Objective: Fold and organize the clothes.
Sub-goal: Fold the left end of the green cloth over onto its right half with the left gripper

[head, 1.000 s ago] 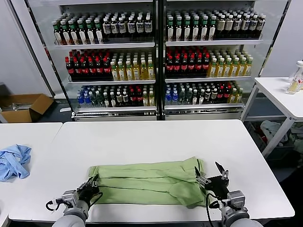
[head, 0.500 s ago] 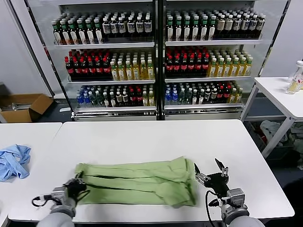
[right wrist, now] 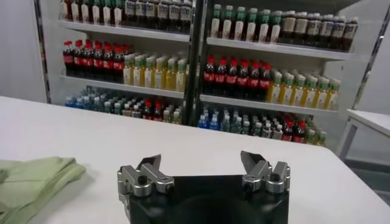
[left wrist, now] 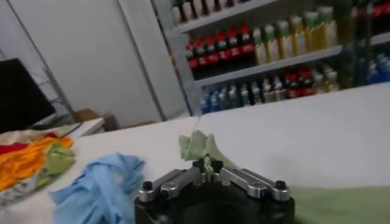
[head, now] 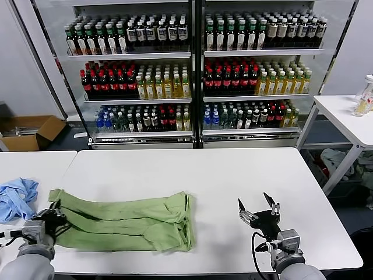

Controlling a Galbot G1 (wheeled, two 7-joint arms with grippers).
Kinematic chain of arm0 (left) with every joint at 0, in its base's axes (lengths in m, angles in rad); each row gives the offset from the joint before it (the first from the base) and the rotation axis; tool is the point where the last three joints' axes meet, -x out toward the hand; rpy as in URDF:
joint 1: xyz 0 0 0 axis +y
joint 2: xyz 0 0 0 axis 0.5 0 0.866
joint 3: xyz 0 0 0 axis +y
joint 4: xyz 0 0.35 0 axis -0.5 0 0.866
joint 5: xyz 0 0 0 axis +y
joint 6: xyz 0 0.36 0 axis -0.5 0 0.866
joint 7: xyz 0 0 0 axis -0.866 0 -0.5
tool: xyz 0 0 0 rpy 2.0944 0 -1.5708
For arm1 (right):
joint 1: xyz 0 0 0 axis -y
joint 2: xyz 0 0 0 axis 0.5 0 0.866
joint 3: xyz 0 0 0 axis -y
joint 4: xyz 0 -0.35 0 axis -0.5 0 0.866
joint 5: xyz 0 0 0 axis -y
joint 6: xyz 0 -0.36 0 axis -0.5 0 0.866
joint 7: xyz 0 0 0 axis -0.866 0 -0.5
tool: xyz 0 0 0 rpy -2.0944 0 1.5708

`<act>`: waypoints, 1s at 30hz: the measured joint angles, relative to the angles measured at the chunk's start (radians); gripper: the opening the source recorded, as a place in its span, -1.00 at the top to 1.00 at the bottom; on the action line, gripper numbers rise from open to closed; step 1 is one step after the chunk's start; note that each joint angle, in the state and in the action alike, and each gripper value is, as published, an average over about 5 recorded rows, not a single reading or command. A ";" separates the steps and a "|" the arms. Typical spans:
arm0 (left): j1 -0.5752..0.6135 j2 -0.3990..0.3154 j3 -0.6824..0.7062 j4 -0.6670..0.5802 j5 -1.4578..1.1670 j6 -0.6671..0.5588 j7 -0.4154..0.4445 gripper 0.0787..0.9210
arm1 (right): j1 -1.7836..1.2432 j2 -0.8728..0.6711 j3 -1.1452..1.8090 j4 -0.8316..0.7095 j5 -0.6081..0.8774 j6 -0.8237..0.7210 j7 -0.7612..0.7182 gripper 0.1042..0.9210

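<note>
The left gripper (head: 53, 217) pinches what looks like the green shirt's (head: 128, 221) corner; the right gripper (head: 257, 208) gapes empty.

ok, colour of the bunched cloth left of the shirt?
Light blue cloth, plain; clearest in the head view.

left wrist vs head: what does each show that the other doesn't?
Left wrist only: the left gripper with its jaws shut on a bunched corner of the green shirt, plus orange and red cloth on a side surface. Head only: the shirt's whole folded length at the white table's left side, the right gripper with open jaws, holding nothing, and a cardboard box on the floor. Both: the blue garment and the drink shelves.
</note>
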 measured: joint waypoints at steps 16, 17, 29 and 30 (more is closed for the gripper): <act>-0.093 -0.181 0.370 -0.096 -0.127 0.014 -0.016 0.96 | -0.013 0.008 0.020 0.001 -0.011 -0.004 0.002 -0.76; -0.102 -0.193 0.388 -0.091 -0.129 0.014 -0.018 0.96 | -0.013 0.008 0.021 0.001 -0.011 -0.004 0.002 -0.76; -0.196 -0.293 0.514 -0.018 -0.151 0.012 -0.040 0.93 | -0.012 0.010 0.019 -0.002 -0.016 -0.006 0.003 -0.76; -0.203 -0.300 0.521 -0.012 -0.151 0.012 -0.041 0.91 | -0.012 0.010 0.018 -0.002 -0.017 -0.006 0.003 -0.76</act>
